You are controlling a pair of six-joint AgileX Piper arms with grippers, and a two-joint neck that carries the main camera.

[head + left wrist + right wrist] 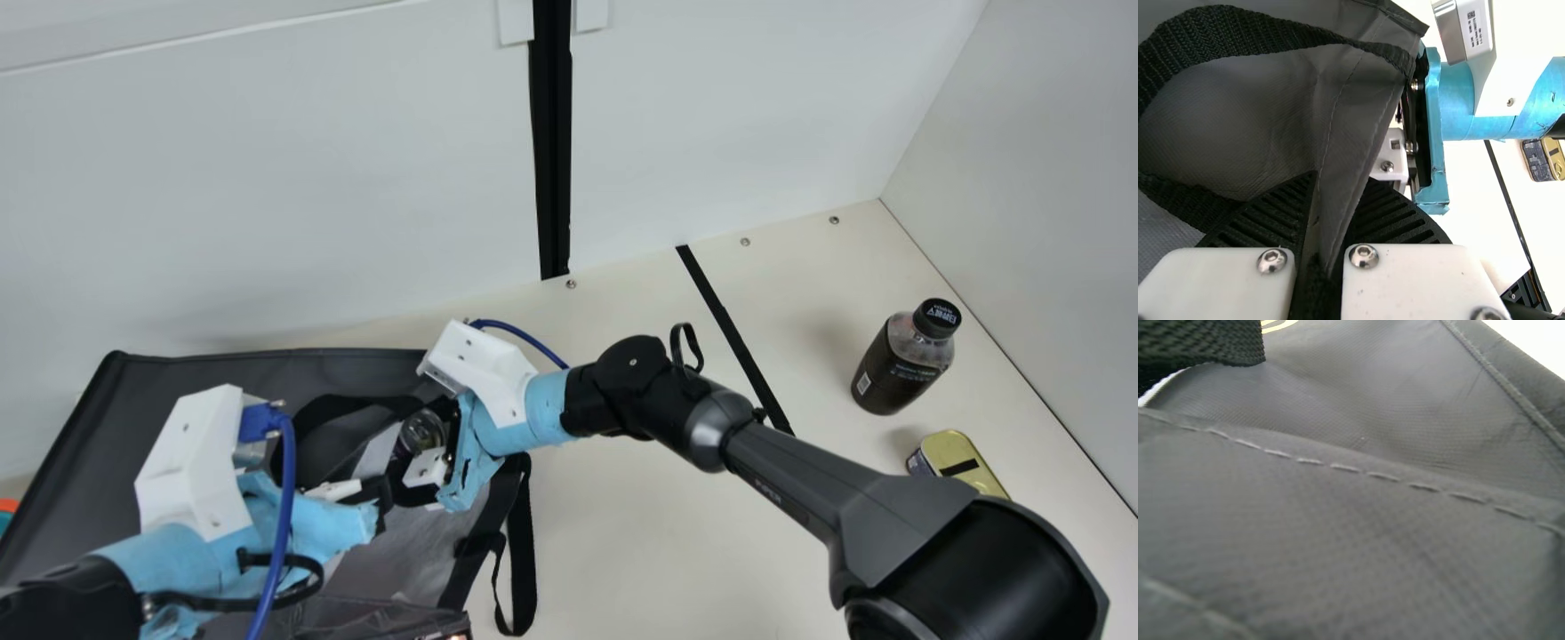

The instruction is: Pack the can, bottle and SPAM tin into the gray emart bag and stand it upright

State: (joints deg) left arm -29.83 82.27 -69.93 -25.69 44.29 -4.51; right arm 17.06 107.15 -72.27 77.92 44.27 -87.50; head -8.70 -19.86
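The gray bag (396, 556) lies at the left of the main view, its black handles loose. My left gripper (380, 500) is at its opening; in the left wrist view the left gripper (1318, 230) is shut on a fold of the bag's fabric (1341, 140). Close beside it, my right gripper (436, 471) is partly inside the bag, near a round glassy thing (421, 432). Gray fabric (1358, 540) lies right before the right wrist camera. The dark bottle (900, 364) stands at the right, and the SPAM tin (965, 462) is nearer the front there.
My right forearm (800, 484) stretches across the table from the lower right to the bag. A black strip (733, 333) crosses the cream table (658, 533). White walls (711, 116) bound the table at the back and right. One handle strap (523, 551) hangs over the table.
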